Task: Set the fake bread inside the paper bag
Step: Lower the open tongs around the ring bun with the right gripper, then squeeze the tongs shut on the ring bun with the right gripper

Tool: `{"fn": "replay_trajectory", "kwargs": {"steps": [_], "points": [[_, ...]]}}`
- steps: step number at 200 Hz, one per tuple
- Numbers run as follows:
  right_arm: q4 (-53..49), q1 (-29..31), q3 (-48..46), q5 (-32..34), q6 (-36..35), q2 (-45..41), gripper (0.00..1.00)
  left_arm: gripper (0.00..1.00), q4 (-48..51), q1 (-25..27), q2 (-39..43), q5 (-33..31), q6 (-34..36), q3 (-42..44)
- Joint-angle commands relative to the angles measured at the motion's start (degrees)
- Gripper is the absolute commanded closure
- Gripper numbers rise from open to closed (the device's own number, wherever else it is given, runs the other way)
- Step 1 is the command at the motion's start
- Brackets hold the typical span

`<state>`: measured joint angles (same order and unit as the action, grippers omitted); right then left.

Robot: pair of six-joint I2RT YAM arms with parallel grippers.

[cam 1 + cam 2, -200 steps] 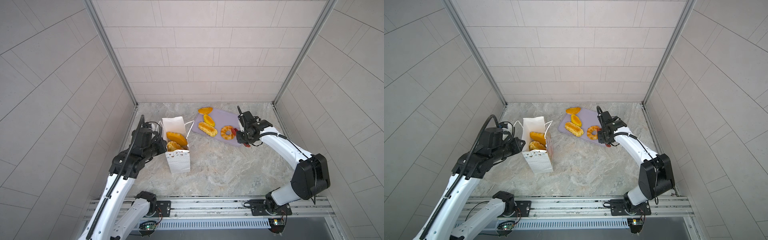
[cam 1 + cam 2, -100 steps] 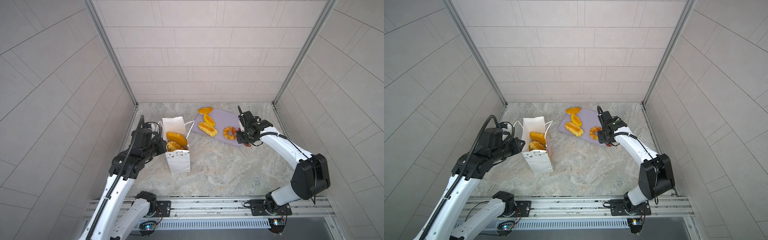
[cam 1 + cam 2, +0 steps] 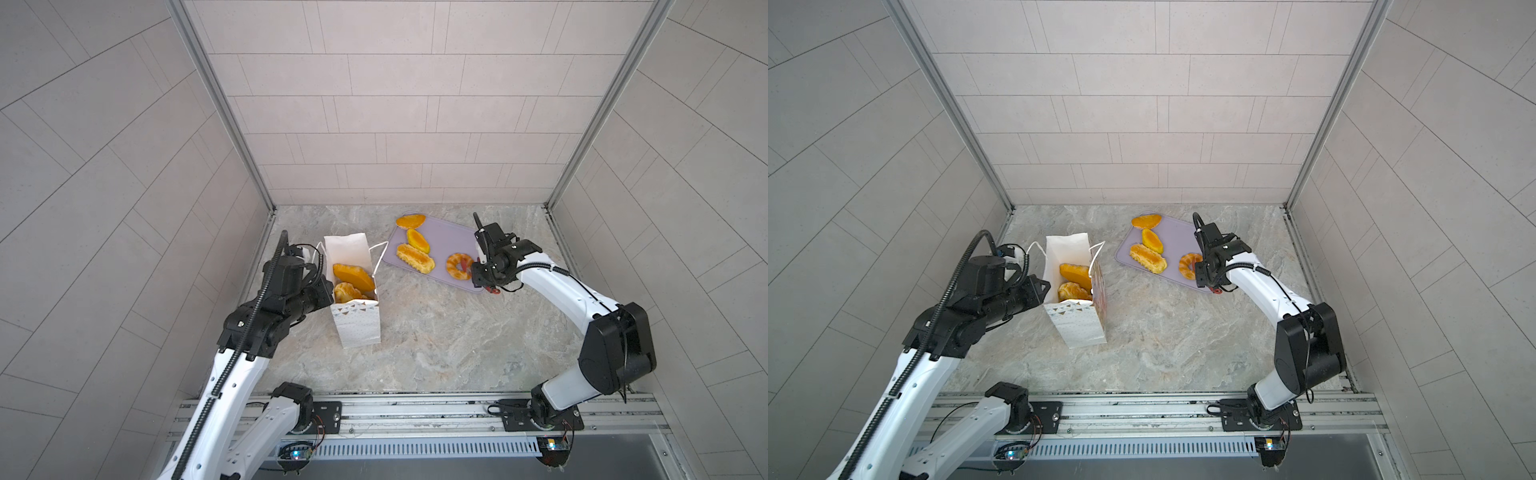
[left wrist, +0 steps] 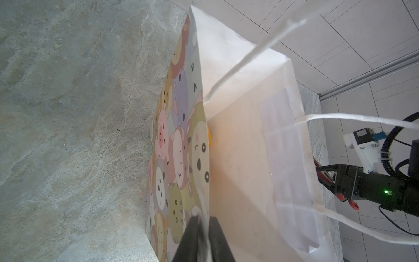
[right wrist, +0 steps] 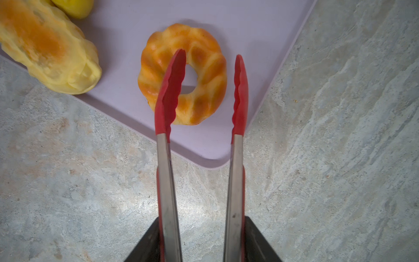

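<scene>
The white paper bag (image 3: 358, 328) (image 3: 1079, 329) stands open at left, with two pieces of fake bread (image 3: 353, 277) inside. My left gripper (image 4: 204, 221) (image 3: 327, 297) is shut on the bag's rim (image 4: 249, 158). A ring of fake bread (image 5: 210, 74) (image 3: 457, 266) lies on the lilac tray (image 3: 449, 237). My right gripper (image 5: 201, 226) (image 3: 478, 276) is shut on red-tipped tongs (image 5: 170, 90). The tong tips are spread, one over the ring's hole and the other just outside it. A striped roll (image 3: 415, 258) (image 5: 45, 52), an oval (image 3: 417, 240) and a flat piece (image 3: 410, 220) also lie on the tray.
Tiled walls enclose the marble tabletop (image 3: 436, 332) on three sides. The bag's cord handles (image 4: 362, 119) hang loose over its mouth. The tray's near corner (image 5: 215, 156) sits just under the tongs.
The right gripper's jaws have widened and the tong tips have spread apart over the ring. The left arm and the bag have not moved.
</scene>
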<state>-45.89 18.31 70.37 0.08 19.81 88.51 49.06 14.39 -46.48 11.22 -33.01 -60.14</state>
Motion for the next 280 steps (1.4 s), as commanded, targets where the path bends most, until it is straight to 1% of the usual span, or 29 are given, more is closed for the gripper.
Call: {"fn": "replay_trajectory", "kwargs": {"steps": [1,105,143,217,280], "points": [[1.3,-0.4,-0.6,0.8,0.8,0.8,0.48,0.86,-0.4,0.1,0.7,-0.3,0.0,0.5],[3.2,-1.5,-1.8,0.3,0.9,2.9,0.51,0.86,-0.5,0.1,0.1,-0.4,0.2,0.0],[3.4,-2.0,-2.2,0.2,0.9,2.7,0.55,0.86,-0.5,0.2,-0.1,-0.4,0.2,-0.3],[2.0,-2.7,-1.6,0.7,0.9,-1.4,0.64,0.86,-0.7,0.1,-0.3,-0.3,0.2,-0.5],[-0.4,-2.8,0.9,0.7,0.8,-5.1,0.67,0.85,-0.6,0.1,-0.1,-0.5,0.2,-0.6]]}}
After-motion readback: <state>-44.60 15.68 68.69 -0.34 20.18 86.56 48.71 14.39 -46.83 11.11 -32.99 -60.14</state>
